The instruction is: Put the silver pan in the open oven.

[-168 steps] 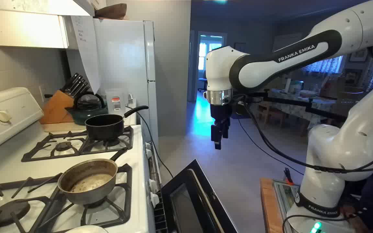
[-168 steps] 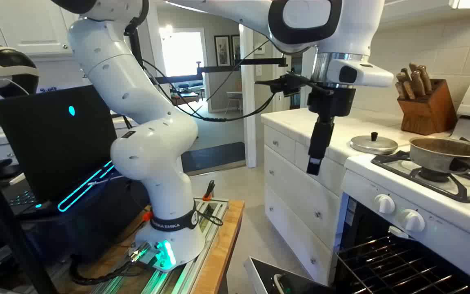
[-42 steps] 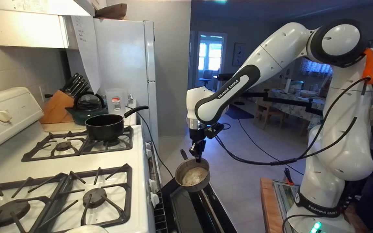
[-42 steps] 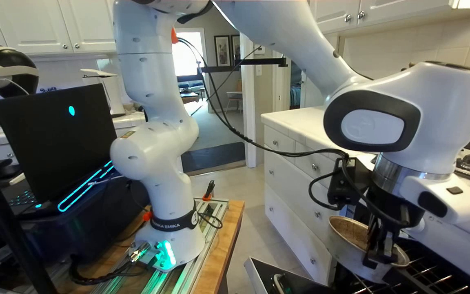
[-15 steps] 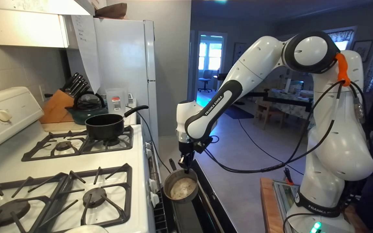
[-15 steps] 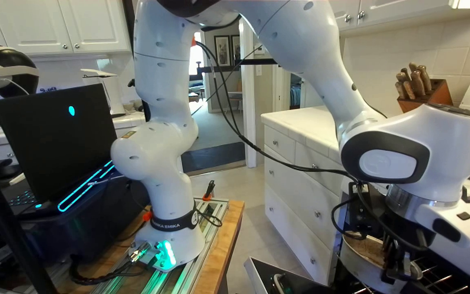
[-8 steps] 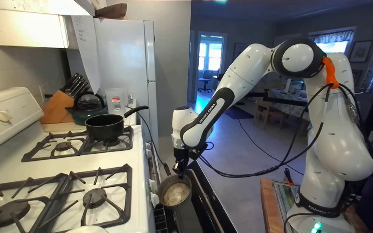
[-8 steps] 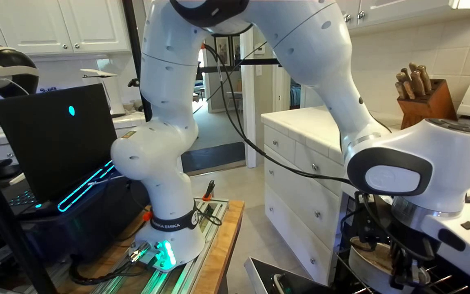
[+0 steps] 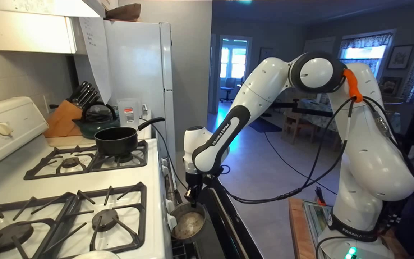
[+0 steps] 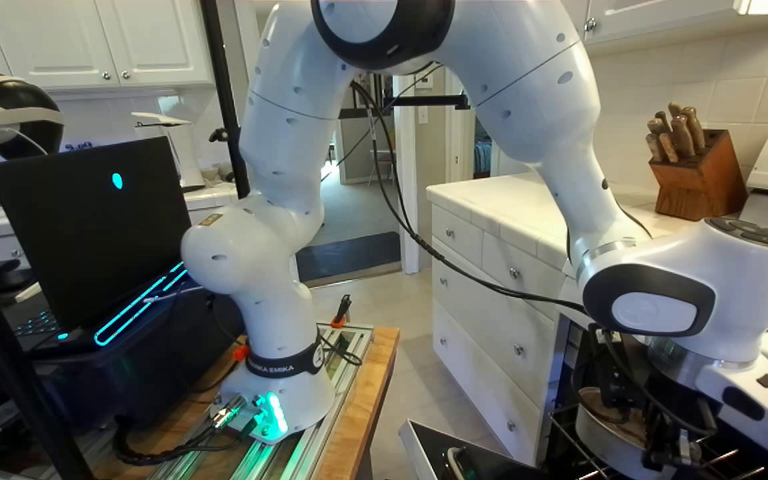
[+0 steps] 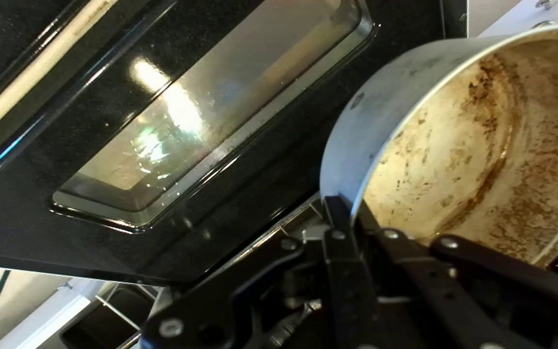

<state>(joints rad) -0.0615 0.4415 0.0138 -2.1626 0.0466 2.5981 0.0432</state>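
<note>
The silver pan (image 9: pixel 189 223) hangs by its rim from my gripper (image 11: pixel 352 209), whose two black fingers close on its side wall, one inside and one outside. In the wrist view the pan (image 11: pixel 458 155) shows its tan, brown-stained inside at the right. An exterior view puts the pan low over the lowered door (image 9: pixel 221 226) of the oven, close to the front of the range. Seen in an exterior view, the pan (image 10: pixel 607 437) is above the oven rack (image 10: pixel 561 427); I cannot tell whether they touch. The pan's handle shows at its far side.
White control knobs (image 9: pixel 171 221) on the range front are right beside the pan. A black pot (image 9: pixel 116 140) stands on a back burner, and the front burner grate (image 9: pixel 140 230) is bare. White drawers (image 10: pixel 491 347) flank the oven.
Over the last second my gripper has carried the pan lower and closer to the range. Eleven seconds ago the pan stood on a burner and my gripper was away from it.
</note>
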